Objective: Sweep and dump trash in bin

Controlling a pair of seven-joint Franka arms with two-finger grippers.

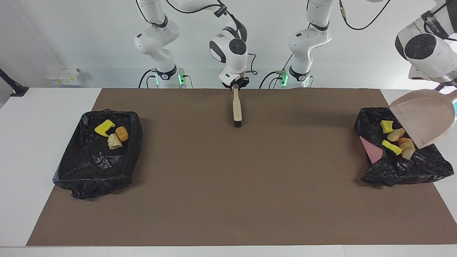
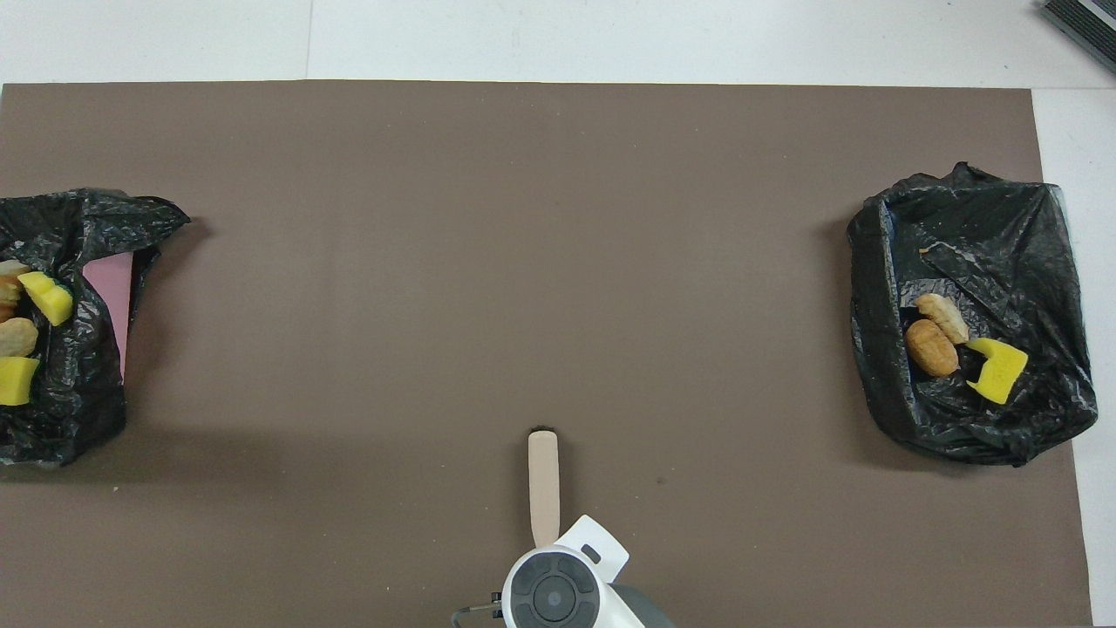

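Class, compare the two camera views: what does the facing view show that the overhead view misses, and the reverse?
Facing only: the tilted dustpan, held by the left end effector over the bin at the left arm's end. Overhead only: a dark ribbed object off the mat, at the right arm's end. Both: the brush at the right end effector, that bin, the bin at the right arm's end, and the trash in them.
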